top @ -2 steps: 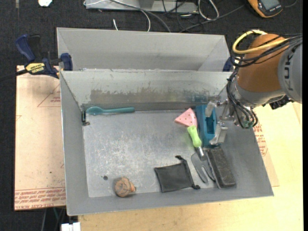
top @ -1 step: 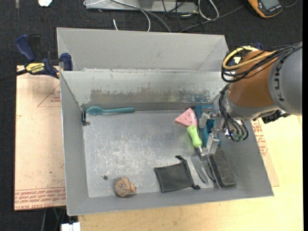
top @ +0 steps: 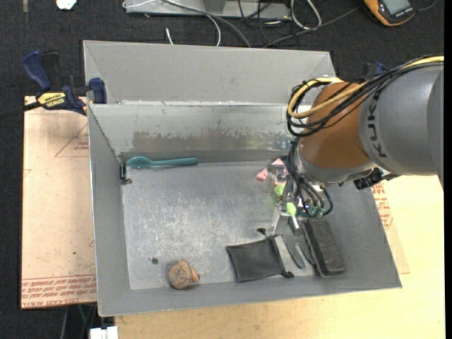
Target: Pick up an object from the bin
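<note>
My gripper hangs low over the bin's front right, under the orange wrist cover. Its two thin fingers stand apart, open, with bare bin floor between them. The left finger lies along the right edge of a flat black square thing. Just right of the other finger is a dark grey oblong block. A small pink thing and a green bit peek out beside the wrist, partly hidden by it.
A teal spoon lies along the back wall at the left. A brownish round lump sits near the front left corner. The arm and its cables cover the bin's right back part.
</note>
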You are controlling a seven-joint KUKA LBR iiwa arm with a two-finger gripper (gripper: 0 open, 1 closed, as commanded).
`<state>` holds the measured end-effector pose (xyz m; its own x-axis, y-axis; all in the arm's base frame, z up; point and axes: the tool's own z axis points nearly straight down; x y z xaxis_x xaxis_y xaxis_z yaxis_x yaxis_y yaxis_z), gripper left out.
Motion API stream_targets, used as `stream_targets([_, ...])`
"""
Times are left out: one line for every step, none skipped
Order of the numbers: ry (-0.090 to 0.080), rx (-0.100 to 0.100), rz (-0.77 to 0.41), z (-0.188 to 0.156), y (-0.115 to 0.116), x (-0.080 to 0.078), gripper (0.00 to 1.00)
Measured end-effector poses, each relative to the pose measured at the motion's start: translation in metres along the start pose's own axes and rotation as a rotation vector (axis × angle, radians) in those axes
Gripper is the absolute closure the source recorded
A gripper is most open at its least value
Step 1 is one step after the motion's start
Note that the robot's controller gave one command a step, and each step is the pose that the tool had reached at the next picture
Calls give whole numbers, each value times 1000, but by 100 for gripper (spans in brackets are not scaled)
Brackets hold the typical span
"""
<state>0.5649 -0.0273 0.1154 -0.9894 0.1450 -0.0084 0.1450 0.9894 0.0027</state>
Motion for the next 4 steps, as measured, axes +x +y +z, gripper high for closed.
stream_targets([2,-1,6,2,33,6,0])
stream_targets([2,-5,-53,13,63,47,0])
stream_targets([-13,-2,-124,41,0,84,0])
stream_targets([-7,-7,-198,44,27,84,100])
